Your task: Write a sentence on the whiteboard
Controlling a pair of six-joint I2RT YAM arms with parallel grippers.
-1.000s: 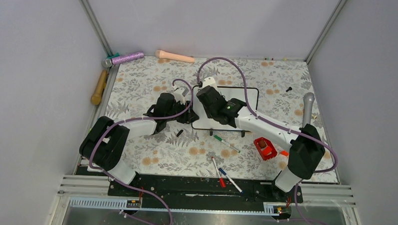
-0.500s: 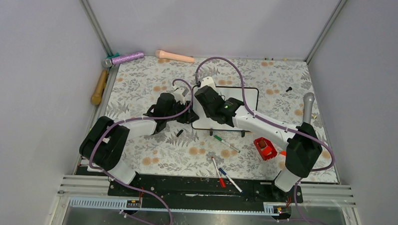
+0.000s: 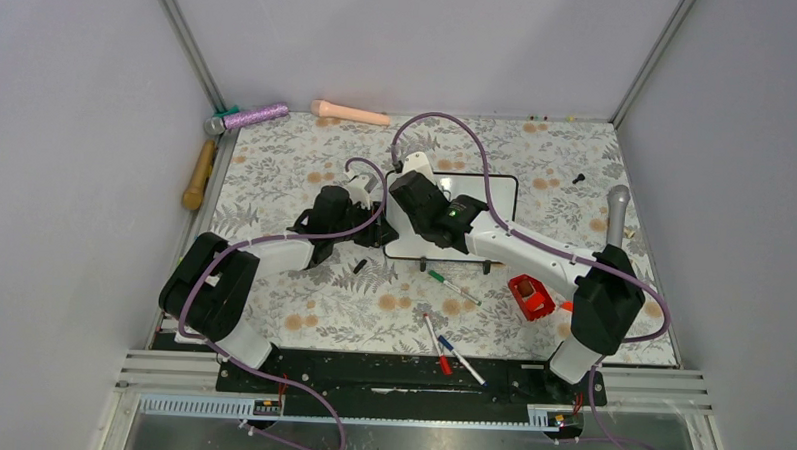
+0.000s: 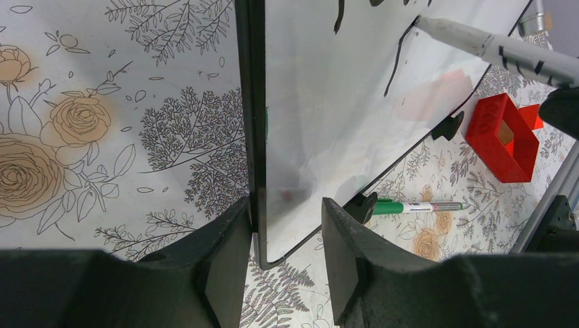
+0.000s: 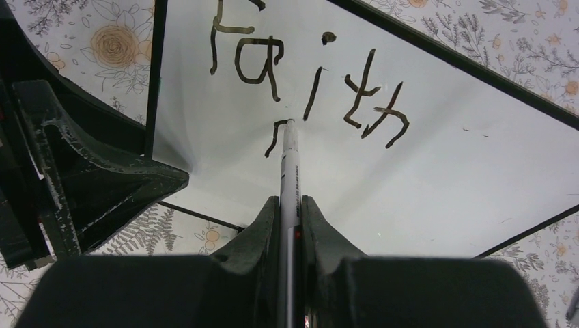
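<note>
My left gripper (image 4: 287,256) sits at the left end of the whiteboard (image 5: 444,184). Its two black fingers are part open around the board's near left corner, one against the thin black frame and the other on the near edge. I judge it is bracing the board, not lifting it.

The whiteboard lies mid-way across the flowered table cover (image 3: 302,302), with its long axis running left to right in front of me.

On the board's left half, the sentence (image 5: 307,75) reads only "Faith" so far, a single line of black strokes toward the board's far edge. Just under the "a" is a short hooked stroke, which looks like the start of a second line.

My right gripper (image 5: 290,212) is clamped tight on a white marker (image 5: 289,164). The marker's tip touches the board at the top of that hook. Its long axis points away from my wrist, so it crosses the line of writing and does not run along it.

Bare white surface lies to the right of the tip, beneath "Faith". As I judge it, the next strokes should travel rightward along the board's long axis, away from the left gripper. The right arm is the one in position to make them.

Just off the board's near edge lies a green marker (image 4: 416,205). Further toward the board's right end sits a red box (image 4: 502,137), apart from the board.
</note>
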